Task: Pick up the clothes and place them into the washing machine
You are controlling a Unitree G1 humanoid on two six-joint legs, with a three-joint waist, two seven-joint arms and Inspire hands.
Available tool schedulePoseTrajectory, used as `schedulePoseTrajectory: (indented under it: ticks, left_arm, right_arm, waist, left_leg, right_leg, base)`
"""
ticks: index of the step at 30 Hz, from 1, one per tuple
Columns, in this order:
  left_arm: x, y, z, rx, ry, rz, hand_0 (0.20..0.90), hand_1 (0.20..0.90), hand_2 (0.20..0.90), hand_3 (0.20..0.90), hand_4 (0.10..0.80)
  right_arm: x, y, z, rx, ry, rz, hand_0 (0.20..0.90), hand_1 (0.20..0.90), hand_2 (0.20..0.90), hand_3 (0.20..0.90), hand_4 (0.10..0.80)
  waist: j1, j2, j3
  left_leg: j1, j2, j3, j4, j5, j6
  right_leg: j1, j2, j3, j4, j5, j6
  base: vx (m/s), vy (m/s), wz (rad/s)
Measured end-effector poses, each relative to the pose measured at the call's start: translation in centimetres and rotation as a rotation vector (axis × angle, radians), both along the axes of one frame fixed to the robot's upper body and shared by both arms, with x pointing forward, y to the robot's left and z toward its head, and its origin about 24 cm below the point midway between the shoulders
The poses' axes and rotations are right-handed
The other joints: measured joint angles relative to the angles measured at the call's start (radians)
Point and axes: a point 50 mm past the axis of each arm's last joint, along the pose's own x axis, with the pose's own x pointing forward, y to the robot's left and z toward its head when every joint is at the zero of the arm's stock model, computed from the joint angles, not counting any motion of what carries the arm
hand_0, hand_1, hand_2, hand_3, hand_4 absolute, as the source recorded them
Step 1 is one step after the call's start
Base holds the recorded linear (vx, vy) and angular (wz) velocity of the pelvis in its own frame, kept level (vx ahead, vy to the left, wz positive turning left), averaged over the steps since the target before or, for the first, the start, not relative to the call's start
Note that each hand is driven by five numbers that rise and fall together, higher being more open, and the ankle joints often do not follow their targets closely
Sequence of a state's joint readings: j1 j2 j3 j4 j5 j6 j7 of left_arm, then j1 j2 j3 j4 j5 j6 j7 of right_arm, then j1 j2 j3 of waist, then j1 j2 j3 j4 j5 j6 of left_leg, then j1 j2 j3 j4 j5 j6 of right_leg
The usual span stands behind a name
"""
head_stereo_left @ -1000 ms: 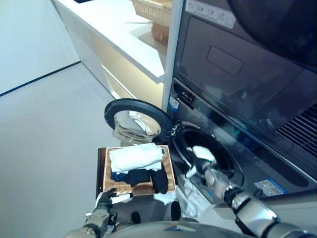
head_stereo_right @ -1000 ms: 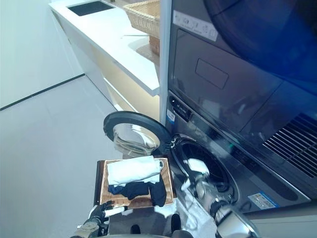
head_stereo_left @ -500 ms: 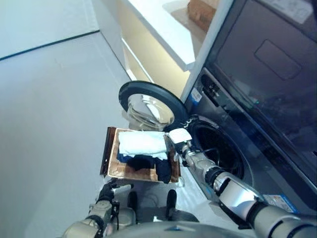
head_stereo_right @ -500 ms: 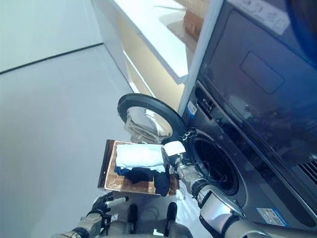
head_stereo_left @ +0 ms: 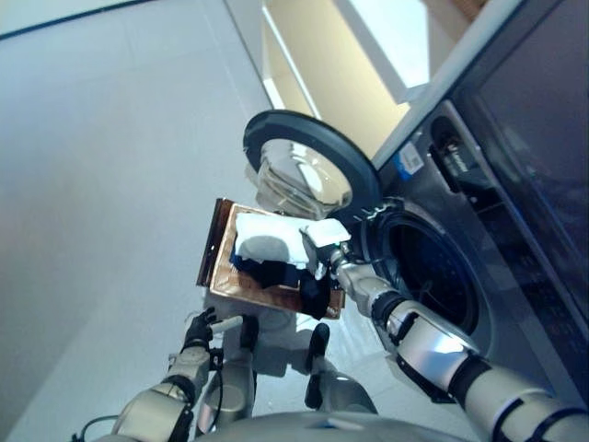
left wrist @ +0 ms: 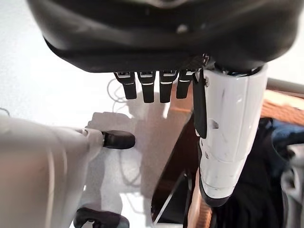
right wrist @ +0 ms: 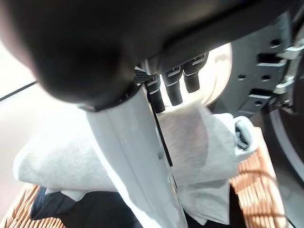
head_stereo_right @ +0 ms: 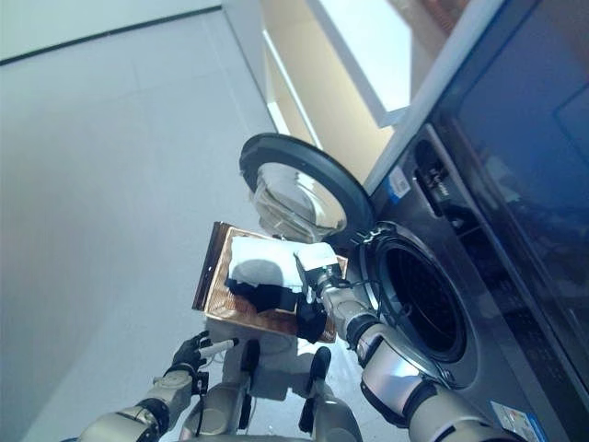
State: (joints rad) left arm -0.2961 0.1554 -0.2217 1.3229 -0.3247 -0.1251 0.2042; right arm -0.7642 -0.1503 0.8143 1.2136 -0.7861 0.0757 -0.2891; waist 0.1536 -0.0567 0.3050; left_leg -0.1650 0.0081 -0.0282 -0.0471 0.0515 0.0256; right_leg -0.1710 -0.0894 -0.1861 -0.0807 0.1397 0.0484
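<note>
A wicker basket [head_stereo_left: 219,256] sits on the floor in front of the washing machine's open drum [head_stereo_left: 433,281]. In it lie a folded white cloth [head_stereo_left: 269,236] and dark clothes [head_stereo_left: 287,276]. My right hand [head_stereo_left: 329,241] hovers over the basket's drum-side end, just above the white cloth [right wrist: 209,137]. Its fingers [right wrist: 173,88] are straight and hold nothing. My left hand [head_stereo_left: 204,329] hangs low near the basket's front edge, open and empty, with the basket's rim [left wrist: 285,102] past its thumb.
The round machine door [head_stereo_left: 308,170] stands swung open behind the basket. A white counter [head_stereo_left: 396,37] runs beyond the machine's side. Pale floor spreads out to the left.
My right hand has come out of the drum opening and moved left over the basket's white cloth. The camera has tilted downward. The left hand stays low.
</note>
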Motion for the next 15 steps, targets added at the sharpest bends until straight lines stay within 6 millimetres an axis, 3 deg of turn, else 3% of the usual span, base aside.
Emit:
schedulePoseTrajectory:
  ticks: [8,15]
  left_arm:
    - [0.3,0.1,0.2,0.01,-0.017,0.012,0.9,0.9,0.9,0.9,0.8]
    - [1.0,-0.4,0.6,-0.002,-0.05,-0.002,0.9,0.9,0.9,0.9,0.8]
  right_arm:
    - [1.8,0.1,2.5,0.051,-0.08,-0.038,0.9,0.9,0.9,0.9,0.8]
    - [2.0,-0.3,2.7,0.078,-0.083,-0.067,0.9,0.9,0.9,0.9,0.8]
  waist:
    - [0.005,0.004,0.022]
    - [0.022,0.004,0.023]
  left_leg:
    - [-0.032,-0.005,-0.024,0.008,0.003,0.0]
    - [-0.051,-0.005,-0.035,0.011,0.002,-0.004]
  right_leg:
    - [-0.015,-0.005,-0.023,0.0,0.0,0.0]
    - [-0.03,-0.005,-0.027,0.001,-0.003,-0.003]
  base:
    - [0.017,0.01,0.1]
    - [0.003,0.005,0.02]
